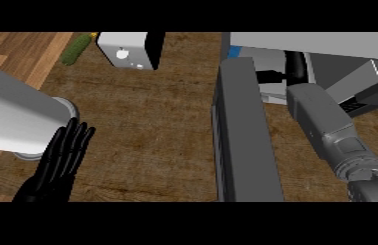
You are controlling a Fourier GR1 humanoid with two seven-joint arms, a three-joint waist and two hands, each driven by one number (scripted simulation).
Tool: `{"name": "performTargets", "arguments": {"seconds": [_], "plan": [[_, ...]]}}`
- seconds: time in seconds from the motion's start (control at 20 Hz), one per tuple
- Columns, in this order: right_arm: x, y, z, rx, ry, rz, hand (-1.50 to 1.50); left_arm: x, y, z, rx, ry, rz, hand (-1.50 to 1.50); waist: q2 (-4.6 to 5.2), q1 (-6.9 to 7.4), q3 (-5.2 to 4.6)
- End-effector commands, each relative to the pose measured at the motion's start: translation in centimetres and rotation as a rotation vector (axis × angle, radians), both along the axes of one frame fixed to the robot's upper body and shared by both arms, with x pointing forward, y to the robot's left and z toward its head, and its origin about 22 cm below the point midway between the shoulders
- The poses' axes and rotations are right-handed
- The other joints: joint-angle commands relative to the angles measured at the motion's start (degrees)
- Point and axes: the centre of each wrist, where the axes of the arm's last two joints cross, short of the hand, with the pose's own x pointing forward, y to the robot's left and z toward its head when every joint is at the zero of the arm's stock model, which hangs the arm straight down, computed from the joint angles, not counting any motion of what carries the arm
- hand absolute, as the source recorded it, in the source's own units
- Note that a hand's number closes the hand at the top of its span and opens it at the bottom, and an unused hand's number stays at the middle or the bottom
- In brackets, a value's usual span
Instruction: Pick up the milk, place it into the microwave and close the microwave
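From my station I see the dark grey microwave door (247,134) standing wide open, edge-on to the camera, running from the lower edge up the middle of the brown wood-grain desk (148,119). Behind it sits the pale grey microwave body (303,39) with its cavity open to the right of the door.

My grey right forearm (321,119) reaches up from the lower right corner into that cavity. The black right hand (295,66) is inside the opening, partly hidden by the housing, and I cannot tell how its fingers are set.

Of the milk carton (234,52) I can pick out only a small bright-blue corner, just inside the opening at the top end of the door and a little left of the right hand. The rest of it is hidden, so I cannot tell its shape, whether it stands upright, or whether the hand touches it.

The black left hand (60,159) rests at the lower left, fingers straight, side by side and pointing up.

At the far left edge of the desk lie a green cucumber (77,49) and, just beside it, a white box with a black side (129,49).
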Motion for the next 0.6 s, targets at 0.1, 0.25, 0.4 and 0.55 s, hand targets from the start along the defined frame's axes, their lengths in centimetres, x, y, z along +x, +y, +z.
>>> {"name": "performTargets", "arguments": {"seconds": [0.1, 0.25, 0.4, 0.55], "plan": [[-1.5, 1.2, -3.0, 0.051, 0.002, 0.037, -1.5, 0.2, -0.4, -0.9, 0.014, 0.025, -0.027, -1.5, -0.72, -1.33, -0.09], [-1.8, -0.6, -3.0, 0.116, 0.001, 0.108, -1.5, 1.3, -2.0, -1.2, 0.008, 0.051, -0.052, -1.5, -0.86, -2.8, -0.07], [-3.0, -0.1, -4.9, 0.172, 0.005, 0.141, -1.5, 1.4, -1.7, -1.5, 0.006, 0.056, -0.097, -1.5, -1.13, -2.82, -0.09], [-3.7, -0.2, -6.0, 0.21, 0.017, 0.171, -1.5, 2.4, -1.5, -2.4, 0.007, 0.067, -0.115, -1.5, -1.65, -3.95, -0.19]]}}
